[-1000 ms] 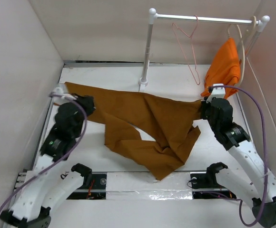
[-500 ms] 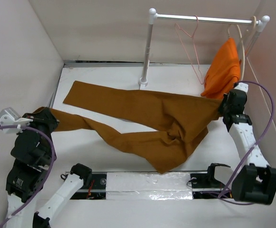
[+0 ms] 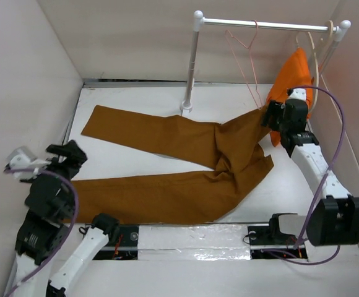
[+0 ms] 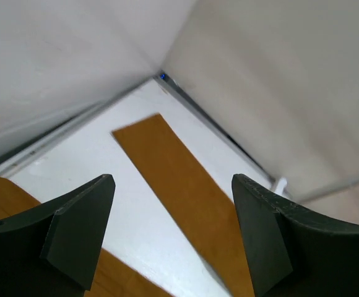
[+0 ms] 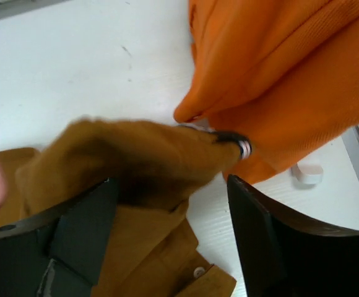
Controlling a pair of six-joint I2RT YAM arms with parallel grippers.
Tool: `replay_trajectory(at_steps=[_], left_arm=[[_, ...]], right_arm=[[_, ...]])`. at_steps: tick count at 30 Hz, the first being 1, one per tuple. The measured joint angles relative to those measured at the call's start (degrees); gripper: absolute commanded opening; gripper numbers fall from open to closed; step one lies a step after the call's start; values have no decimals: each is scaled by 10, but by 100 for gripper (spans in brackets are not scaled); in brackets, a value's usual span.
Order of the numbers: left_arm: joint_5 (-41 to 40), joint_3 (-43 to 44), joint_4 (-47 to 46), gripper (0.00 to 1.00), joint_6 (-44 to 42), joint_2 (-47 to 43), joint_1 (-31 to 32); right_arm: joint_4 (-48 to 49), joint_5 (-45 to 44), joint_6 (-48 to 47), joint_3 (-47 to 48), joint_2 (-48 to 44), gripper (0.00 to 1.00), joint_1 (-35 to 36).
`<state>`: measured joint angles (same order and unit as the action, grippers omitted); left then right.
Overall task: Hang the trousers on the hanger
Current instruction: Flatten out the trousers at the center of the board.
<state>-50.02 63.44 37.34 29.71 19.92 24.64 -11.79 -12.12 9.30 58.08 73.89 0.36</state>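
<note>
White table [image 3: 136,102], walled on the left, far and right sides. Ochre-brown trousers [image 3: 185,139] lie spread across most of it. One leg runs flat from mid-table toward the far-left corner, its cuff square and short of the far edge. The other leg lies flat along the near edge, with its end near the left edge. The legs meet right of centre in a wrinkled bunch. From there the waist end rises off the table toward the far-right corner. White rack post foot [image 3: 187,109] stands near the middle of the far edge, just beyond the far leg. Shiny taped strip [image 3: 192,238] runs along the near edge. Small white plastic piece [image 5: 307,174] sits on the table near the right edge.
</note>
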Motion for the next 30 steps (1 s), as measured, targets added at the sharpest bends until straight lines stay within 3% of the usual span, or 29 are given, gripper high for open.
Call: replay_trajectory(at_steps=[5, 8, 9, 10, 11, 13, 18, 23, 30], left_arm=[[99, -35, -62, 72, 14, 120, 0], [148, -57, -121, 72, 27, 229, 0], [156, -58, -136, 73, 30, 273, 0], [163, -55, -155, 74, 32, 317, -3], [171, -48, -169, 75, 34, 360, -7], [191, -26, -188, 75, 35, 461, -27], [226, 53, -210, 76, 26, 668, -111], [199, 213, -195, 76, -2, 858, -159], [185, 368, -163, 75, -37, 1019, -205]], right_arm=[[5, 17, -7, -28, -89, 83, 12], [8, 19, -12, -30, -136, 76, 24], [10, 19, -12, -33, -149, 68, 28], [14, 20, -15, -41, -164, 29, 32], [17, 24, -19, -51, -179, 16, 35], [19, 36, -17, -74, -206, 1, 36], [26, 78, -13, -155, -259, 0, 77], [20, 100, -10, -208, -292, 9, 164], [24, 109, -24, -226, -308, 18, 233]])
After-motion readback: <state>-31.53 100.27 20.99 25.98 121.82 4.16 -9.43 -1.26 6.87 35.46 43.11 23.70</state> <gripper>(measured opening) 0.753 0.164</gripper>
